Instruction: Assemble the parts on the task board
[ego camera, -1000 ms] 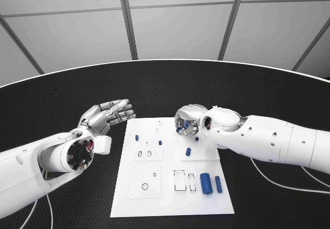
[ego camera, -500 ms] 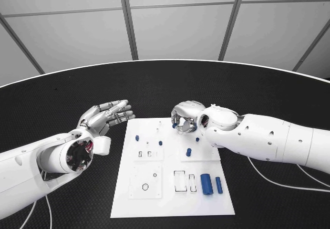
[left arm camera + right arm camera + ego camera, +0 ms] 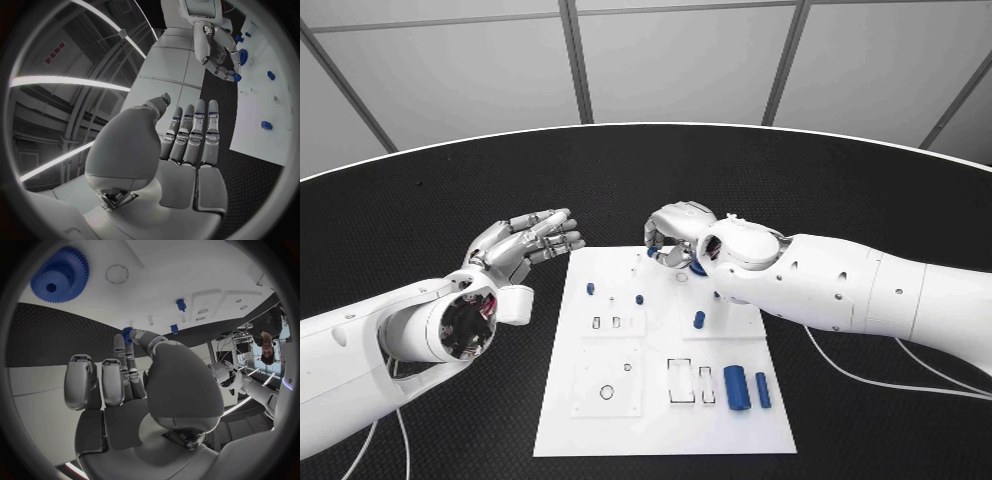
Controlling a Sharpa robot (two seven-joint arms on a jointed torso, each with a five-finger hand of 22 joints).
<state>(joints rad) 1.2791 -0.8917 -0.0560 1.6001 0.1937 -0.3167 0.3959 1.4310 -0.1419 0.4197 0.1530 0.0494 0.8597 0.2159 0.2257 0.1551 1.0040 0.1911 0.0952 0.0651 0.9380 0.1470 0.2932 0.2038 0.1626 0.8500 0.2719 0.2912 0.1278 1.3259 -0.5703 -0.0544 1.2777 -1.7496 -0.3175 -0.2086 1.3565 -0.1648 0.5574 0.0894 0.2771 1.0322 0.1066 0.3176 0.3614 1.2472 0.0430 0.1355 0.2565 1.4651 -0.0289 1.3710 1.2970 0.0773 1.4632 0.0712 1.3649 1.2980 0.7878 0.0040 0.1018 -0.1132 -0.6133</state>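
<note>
You are looking at a round black tabletop (image 3: 473, 190) with a fine woven texture and a thin pale rim (image 3: 387, 157) curving across its far side. Behind it stands a wall of large pale grey panels (image 3: 675, 65) split by darker seams (image 3: 570, 60) (some upright, others slanting outward). The light falls evenly, with a soft sheen on the panels.

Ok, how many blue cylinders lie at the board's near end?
2: the thick cylinder and the thin cylinder beside it, by the right edge of the task board. Nothing covers that end.
</note>
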